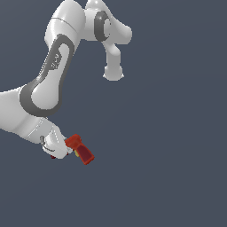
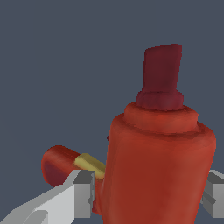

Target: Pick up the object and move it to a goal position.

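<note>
**Gripping the red drill-shaped object at the arm's low end**

Clamping the object [image 2: 159, 162] between its two grey fingers [image 2: 81, 194], the pincer [image 2: 148, 197] is closed on the fat, barrel-like body, one flat pad pressed to each flank. Seen from the wrist, that body is a rounded, matte orange-red cylinder with a soft, slightly mottled skin. It steps up through a ringed collar to a darker maroon stub with squared, blocky sides. A second, rounded red limb juts out beside the near finger, joined to the body across a short yellow band.

In the exterior view the object [image 1: 82, 150] is a small, angled red piece with a yellow patch, low and toward the exterior view's left. It sticks out from the pincer [image 1: 62, 148] toward the exterior view's right, much smaller than the arm. The arm [image 1: 55, 66] is glossy white with smooth, bulbous links and dark grey joint inserts, curving down from the upper part of the picture. Around everything lies a flat, even slate-blue field with no visible texture or edges.
</note>
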Motion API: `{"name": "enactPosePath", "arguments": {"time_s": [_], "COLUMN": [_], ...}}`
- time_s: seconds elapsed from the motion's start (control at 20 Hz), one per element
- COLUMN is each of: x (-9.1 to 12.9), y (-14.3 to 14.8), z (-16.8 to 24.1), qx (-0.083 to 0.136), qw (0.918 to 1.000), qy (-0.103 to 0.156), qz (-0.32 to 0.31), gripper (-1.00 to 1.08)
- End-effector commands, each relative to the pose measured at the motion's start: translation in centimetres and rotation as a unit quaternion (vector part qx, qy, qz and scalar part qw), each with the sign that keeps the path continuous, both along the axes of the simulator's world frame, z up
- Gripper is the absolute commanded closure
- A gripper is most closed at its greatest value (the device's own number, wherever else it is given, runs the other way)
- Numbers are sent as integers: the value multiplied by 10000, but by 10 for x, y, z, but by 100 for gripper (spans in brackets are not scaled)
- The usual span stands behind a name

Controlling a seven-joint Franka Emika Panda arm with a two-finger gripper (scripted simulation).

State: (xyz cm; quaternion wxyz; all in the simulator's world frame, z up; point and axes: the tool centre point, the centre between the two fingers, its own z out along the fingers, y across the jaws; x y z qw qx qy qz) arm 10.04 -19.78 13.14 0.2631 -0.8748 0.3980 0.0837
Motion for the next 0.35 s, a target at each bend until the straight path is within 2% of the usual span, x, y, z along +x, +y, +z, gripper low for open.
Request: {"name": "enactPosePath", "arguments": {"time_s": [0.0, 0.3], "x": [4, 6], "y": [-2, -3], "z": [4, 5], "qx": [-4, -1], "qw": [10000, 10000], "qy": [-26, -27], "qz": [1, 1], "gripper": [108, 108]}}
